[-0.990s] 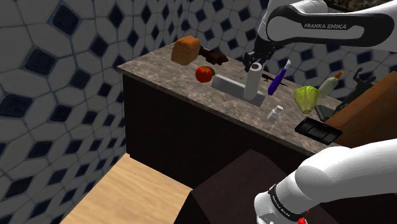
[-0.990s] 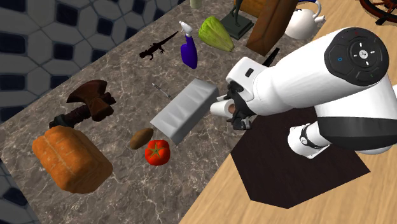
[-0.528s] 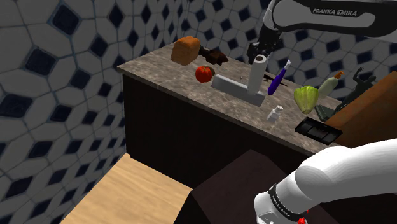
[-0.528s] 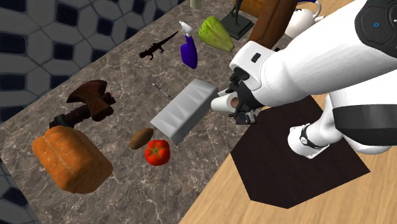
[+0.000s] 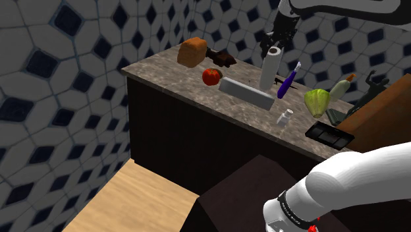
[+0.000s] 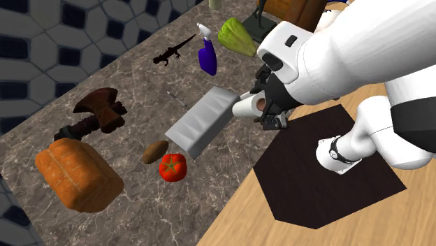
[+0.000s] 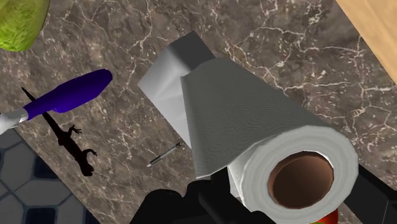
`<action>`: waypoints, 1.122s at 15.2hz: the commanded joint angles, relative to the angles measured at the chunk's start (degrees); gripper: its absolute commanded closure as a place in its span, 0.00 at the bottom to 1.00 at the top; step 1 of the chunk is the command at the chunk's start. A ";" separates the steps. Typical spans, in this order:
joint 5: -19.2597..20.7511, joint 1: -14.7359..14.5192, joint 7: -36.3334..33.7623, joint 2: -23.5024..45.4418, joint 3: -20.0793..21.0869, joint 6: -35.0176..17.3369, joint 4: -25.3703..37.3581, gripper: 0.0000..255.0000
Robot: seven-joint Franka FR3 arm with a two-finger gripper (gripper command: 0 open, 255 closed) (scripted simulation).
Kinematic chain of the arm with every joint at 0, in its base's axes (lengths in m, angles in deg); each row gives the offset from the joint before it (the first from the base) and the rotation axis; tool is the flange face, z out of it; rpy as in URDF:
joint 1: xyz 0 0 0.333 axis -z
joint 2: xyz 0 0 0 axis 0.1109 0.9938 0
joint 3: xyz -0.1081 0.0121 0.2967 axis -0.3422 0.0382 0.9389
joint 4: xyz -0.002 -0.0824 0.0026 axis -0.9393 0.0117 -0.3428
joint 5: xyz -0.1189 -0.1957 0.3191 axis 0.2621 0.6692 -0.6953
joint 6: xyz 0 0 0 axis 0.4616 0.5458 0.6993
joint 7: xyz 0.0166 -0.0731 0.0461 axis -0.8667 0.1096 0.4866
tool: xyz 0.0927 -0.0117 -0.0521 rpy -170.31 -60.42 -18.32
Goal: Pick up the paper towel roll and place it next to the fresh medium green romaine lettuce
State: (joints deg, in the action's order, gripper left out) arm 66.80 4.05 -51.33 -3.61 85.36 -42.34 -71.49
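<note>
Short of the lettuce, with the purple spray bottle standing between the two, the paper towel roll hangs upright and clear of the counter. You have the gripper on its upper end. In the wrist view a black finger sits on each side of the roll, so the jaws are pinching it rather than merely standing around it. Judged from that, the pick is done and the carry is under way. What is left for you is the travel over the spray bottle to the lettuce, the descent, and the release on bare counter just beside the lettuce. On the far side of the roll from the lettuce lie the grey block, then the tomato and the bread. None of these lies on your way. As for containers, a dark tray with compartments lies near the lettuce, on the side away from the roll, and I cannot tell whether anything is in it. The spray bottle is opaque, so its fill is hidden. Keep the roll high enough to pass the bottle's nozzle, since a brush there could tip it toward the lettuce.
</note>
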 commanded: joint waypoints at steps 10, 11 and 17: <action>-0.47 0.06 2.33 2.34 0.42 8.02 10.65 1.00; -0.49 0.07 2.53 2.64 0.46 8.76 11.72 1.00; -0.55 0.15 3.80 4.75 0.74 13.29 18.53 1.00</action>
State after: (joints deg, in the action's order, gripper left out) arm 66.25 4.18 -47.71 0.64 86.05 -29.78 -54.19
